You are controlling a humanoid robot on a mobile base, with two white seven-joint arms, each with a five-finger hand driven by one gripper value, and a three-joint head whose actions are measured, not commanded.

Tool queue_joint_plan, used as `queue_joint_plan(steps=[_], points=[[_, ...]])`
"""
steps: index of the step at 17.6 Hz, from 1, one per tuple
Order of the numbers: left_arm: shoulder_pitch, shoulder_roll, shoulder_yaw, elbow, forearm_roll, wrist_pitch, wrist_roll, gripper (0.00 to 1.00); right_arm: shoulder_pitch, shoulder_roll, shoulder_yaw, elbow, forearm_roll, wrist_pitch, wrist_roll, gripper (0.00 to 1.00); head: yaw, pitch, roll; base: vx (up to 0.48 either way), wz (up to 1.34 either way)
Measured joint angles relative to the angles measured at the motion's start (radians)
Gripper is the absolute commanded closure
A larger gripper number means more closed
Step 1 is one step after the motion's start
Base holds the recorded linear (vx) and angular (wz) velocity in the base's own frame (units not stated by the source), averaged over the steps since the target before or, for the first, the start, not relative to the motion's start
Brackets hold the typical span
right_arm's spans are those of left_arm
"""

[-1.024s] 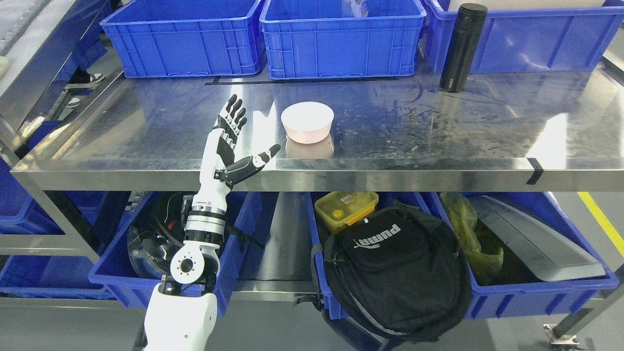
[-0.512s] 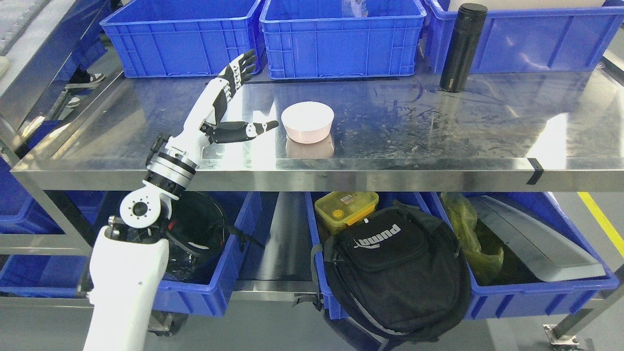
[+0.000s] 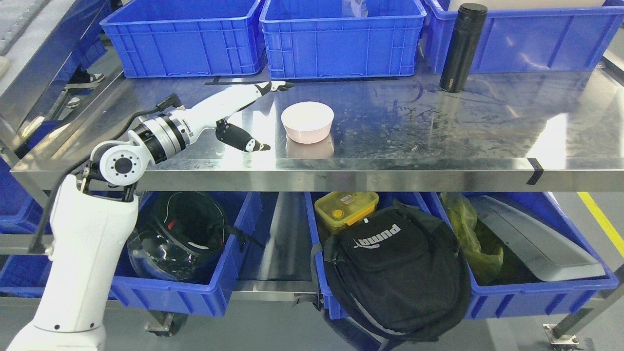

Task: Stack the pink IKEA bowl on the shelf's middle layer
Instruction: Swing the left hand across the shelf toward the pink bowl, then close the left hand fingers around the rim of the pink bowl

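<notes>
Pink bowl (image 3: 307, 122): upright on the steel shelf (image 3: 390, 161), apparently empty, though glare hides its inside.
Left robot hand (image 3: 243, 114): just left of the bowl, not touching; fingers extended, thumb spread apart, gripping nothing.
Black flask (image 3: 462, 47): upright, well right of the bowl.
</notes>
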Motion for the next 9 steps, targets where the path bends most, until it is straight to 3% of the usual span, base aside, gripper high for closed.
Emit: queue_joint_plan(steps=[3, 9], points=[[-0.043, 0.009, -0.03, 0.013, -0.126, -0.019, -0.06, 0.32, 0.0, 0.0, 0.0, 0.0, 0.0, 0.0, 0.0, 0.0, 0.0, 0.0, 0.0, 0.0, 0.0], [-0.108, -0.028, -0.103, 0.082, -0.35, -0.029, -0.124, 0.32, 0.0, 0.0, 0.0, 0.0, 0.0, 0.0, 0.0, 0.0, 0.0, 0.0, 0.0, 0.0, 0.0]])
